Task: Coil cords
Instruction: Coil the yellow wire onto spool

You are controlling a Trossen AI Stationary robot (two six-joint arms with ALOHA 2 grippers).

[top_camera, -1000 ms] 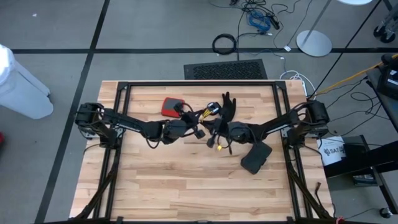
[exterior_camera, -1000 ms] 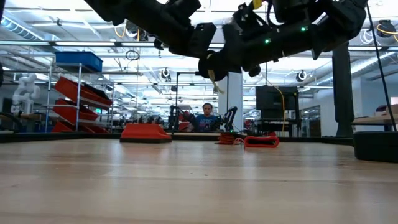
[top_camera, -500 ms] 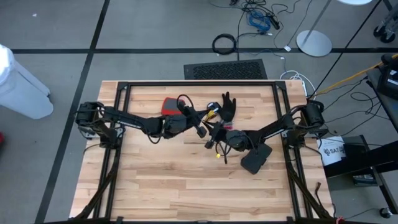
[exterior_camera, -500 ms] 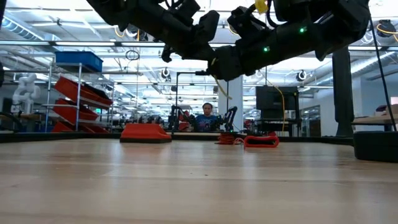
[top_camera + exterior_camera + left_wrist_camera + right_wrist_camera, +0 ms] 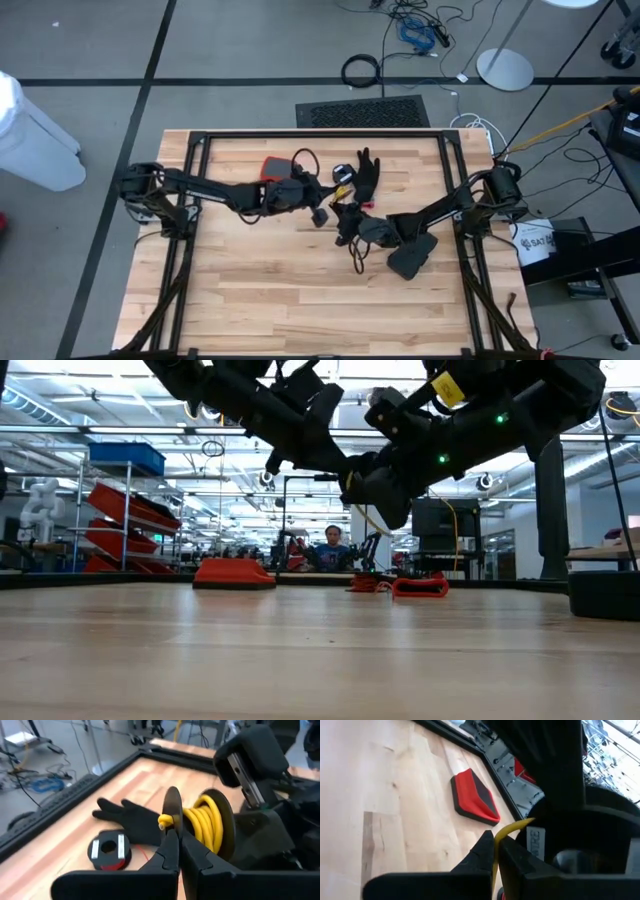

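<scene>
From above, the wooden table (image 5: 250, 290) fills the middle of the frame. The left gripper (image 5: 318, 214) reaches in from the left edge and the right gripper (image 5: 345, 233) from the right, and the two nearly meet just above the centre. A black glove (image 5: 367, 175) lies just above them, a red case (image 5: 272, 166) sits upper left of centre, partly covered by the left arm, and a black pouch (image 5: 412, 256) lies right of centre.

From table height, both arms hang in the upper middle of the frame, well clear of the wood. A thin yellow cord (image 5: 366, 519) drops from the right arm's tip. The red case (image 5: 234, 573) sits at the far edge, left of centre, and a person (image 5: 332, 550) shows in the room behind.

In the left wrist view, the left gripper (image 5: 178, 845) is pressed together on the rim of the yellow reel (image 5: 202, 822), wound with thick turns of yellow cord, at frame centre. The red reel (image 5: 109, 852) lies flat at lower left, touching the glove (image 5: 132, 817).

In the right wrist view, the right gripper (image 5: 495, 851) pinches the yellow cord (image 5: 512, 827) at lower centre; the red case (image 5: 474, 797) lies on the wood above it.
</scene>
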